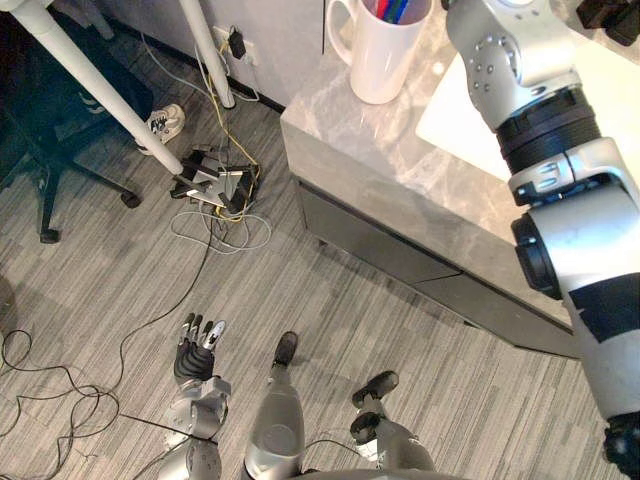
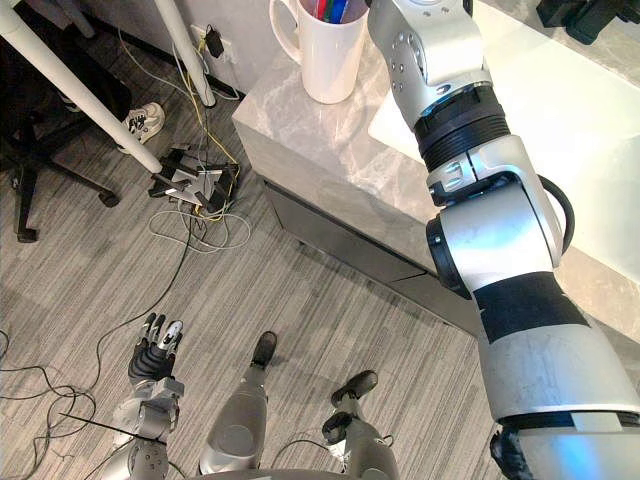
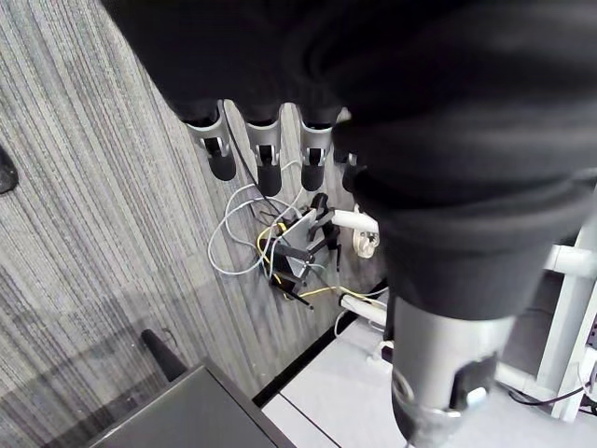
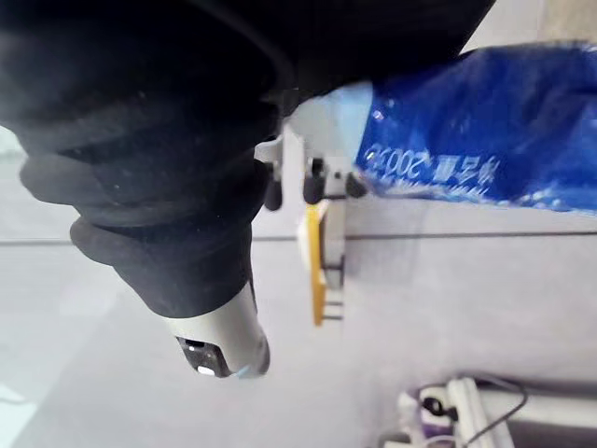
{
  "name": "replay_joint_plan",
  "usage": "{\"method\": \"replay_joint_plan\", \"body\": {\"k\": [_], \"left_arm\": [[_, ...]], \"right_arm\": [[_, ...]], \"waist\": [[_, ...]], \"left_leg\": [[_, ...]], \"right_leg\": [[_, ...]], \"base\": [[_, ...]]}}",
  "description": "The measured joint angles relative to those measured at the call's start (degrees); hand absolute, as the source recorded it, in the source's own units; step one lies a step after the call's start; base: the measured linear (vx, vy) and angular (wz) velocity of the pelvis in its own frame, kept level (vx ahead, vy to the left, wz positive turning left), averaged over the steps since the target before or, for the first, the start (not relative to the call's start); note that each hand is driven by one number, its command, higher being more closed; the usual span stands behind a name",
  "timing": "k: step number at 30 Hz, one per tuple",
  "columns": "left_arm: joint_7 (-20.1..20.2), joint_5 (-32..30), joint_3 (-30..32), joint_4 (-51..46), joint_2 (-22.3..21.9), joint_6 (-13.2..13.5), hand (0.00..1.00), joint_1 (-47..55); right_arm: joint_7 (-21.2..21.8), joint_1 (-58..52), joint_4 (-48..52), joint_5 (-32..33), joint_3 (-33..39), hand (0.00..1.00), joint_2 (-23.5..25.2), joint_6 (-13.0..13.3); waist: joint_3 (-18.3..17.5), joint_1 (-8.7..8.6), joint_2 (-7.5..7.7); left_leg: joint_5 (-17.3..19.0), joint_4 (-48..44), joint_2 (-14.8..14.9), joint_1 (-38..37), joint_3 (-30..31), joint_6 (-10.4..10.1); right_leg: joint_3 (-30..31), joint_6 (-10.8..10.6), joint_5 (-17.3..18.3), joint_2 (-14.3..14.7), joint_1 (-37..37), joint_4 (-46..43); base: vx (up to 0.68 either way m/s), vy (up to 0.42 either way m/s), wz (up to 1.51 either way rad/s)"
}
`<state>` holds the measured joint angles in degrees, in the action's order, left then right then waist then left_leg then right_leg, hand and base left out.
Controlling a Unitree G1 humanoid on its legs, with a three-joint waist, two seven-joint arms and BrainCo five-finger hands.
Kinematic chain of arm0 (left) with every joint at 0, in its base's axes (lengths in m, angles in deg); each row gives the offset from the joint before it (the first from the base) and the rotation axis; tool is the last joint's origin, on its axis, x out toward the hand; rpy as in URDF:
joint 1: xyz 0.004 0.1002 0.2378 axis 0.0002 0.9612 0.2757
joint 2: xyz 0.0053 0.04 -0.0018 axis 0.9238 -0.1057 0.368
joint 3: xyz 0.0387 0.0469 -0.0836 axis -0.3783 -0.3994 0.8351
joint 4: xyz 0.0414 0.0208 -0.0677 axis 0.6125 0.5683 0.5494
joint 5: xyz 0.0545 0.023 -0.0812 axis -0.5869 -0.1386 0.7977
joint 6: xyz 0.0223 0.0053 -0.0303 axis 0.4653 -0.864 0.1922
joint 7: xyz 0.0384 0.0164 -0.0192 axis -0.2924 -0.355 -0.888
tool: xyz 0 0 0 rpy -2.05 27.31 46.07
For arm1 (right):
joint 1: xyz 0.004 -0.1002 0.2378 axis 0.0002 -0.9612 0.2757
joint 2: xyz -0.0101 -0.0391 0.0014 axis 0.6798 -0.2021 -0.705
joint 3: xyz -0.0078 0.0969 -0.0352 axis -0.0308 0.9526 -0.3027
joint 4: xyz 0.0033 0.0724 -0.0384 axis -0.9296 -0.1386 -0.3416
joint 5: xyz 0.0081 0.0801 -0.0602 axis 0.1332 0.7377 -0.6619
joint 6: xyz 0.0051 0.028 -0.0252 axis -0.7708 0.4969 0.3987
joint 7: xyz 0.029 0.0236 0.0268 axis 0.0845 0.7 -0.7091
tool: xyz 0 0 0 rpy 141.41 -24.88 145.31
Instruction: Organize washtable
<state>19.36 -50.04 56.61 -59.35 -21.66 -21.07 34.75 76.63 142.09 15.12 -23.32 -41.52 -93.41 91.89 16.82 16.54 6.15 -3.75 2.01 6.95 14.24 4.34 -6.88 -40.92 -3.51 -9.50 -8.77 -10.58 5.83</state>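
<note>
R robot hand [image 4: 187, 233] open at blue tube [image 4: 466, 131] end (axis across fingers [image 4: 272, 191]), L robot hand [image 1: 195, 355] open

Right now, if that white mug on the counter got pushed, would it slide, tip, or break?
The white mug looks like glazed ceramic: probably stiff, heavy and breakable. It stands on a smooth marble-look counter near the edge, so a push might slide it off. The coloured sticks inside may make it slightly top-heavy.

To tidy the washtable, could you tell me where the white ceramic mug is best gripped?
Probably round the body of the white ceramic mug, from the front: it stands upright by the corner of the grey marble counter, its handle points left, and coloured items fill its mouth.
</note>
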Motion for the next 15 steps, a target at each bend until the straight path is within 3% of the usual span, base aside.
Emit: {"method": "replay_joint_plan", "body": {"k": [12, 15], "left_arm": [[0.0, 0.0, 0.0, 0.0, 0.0, 0.0, 0.0, 0.0], [0.0, 0.0, 0.0, 0.0, 0.0, 0.0, 0.0, -0.1]], "right_arm": [[-0.2, 1.4, 0.1, 0.0, 2.0, 0.0, -0.2, 0.0], [-1.0, 3.3, 0.5, 0.0, 2.4, 0.0, -2.2, 0.1]], "waist": [[0.0, -0.09, 0.02], [-0.1, -0.1, 0.09]], "left_leg": [[0.0, 0.0, 0.1, -0.8, 0.0, 0.0], [0.0, 0.1, 0.2, -1.7, 0.0, 0.0]], "right_leg": [[0.0, 0.0, 0.0, 0.0, 0.9, 0.0], [-0.1, 0.0, 0.0, 0.0, 1.7, 0.1]], "base": [[0.0, 0.0, 0.0], [0.0, 0.011, 0.0]]}}
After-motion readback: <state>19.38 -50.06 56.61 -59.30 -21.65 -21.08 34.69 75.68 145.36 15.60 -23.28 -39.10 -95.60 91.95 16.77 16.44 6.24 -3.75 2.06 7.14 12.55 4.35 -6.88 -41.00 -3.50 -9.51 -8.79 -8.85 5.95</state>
